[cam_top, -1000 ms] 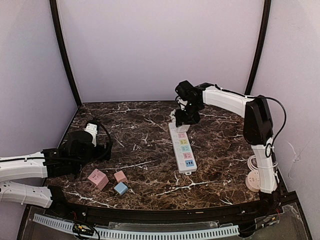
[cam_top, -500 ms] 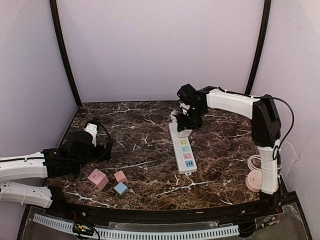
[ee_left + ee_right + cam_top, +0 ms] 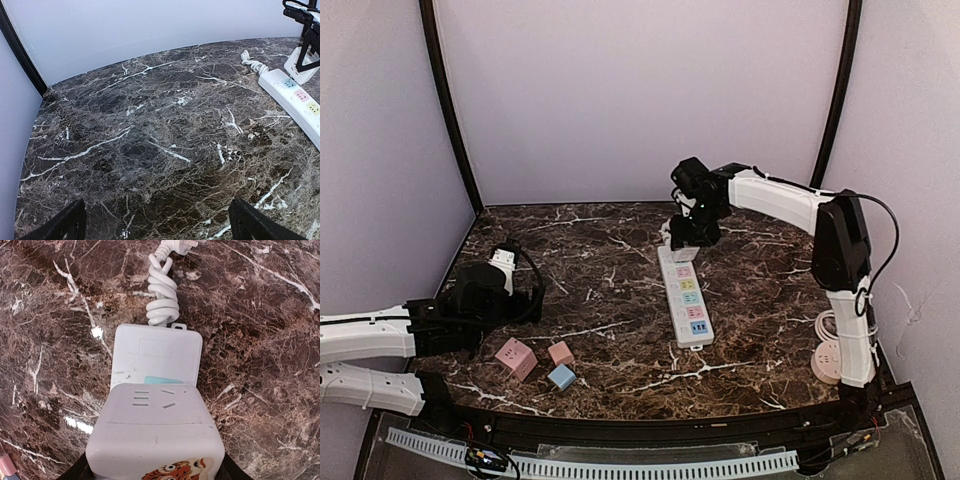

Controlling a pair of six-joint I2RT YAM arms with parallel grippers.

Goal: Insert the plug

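Note:
The plug (image 3: 155,435) is a white cube with a tiger sticker, and my right gripper (image 3: 155,473) is shut on its sides. It hangs over the far end of the white power strip (image 3: 686,300), just above the teal socket (image 3: 167,381); whether it touches the strip I cannot tell. In the top view the right gripper (image 3: 692,236) stands at the strip's far end. In the left wrist view the plug (image 3: 300,70) shows at the upper right. My left gripper (image 3: 162,231) is open over bare marble at the table's left.
The strip's coiled white cord (image 3: 162,295) lies beyond its far end. Three small cubes, pink (image 3: 516,358), pale pink (image 3: 560,352) and blue (image 3: 561,376), sit near the front left. A white round object (image 3: 828,360) rests by the right arm's base.
The right gripper with the plug drifted slightly right, then came back left over the strip's far end. The left arm has not moved.

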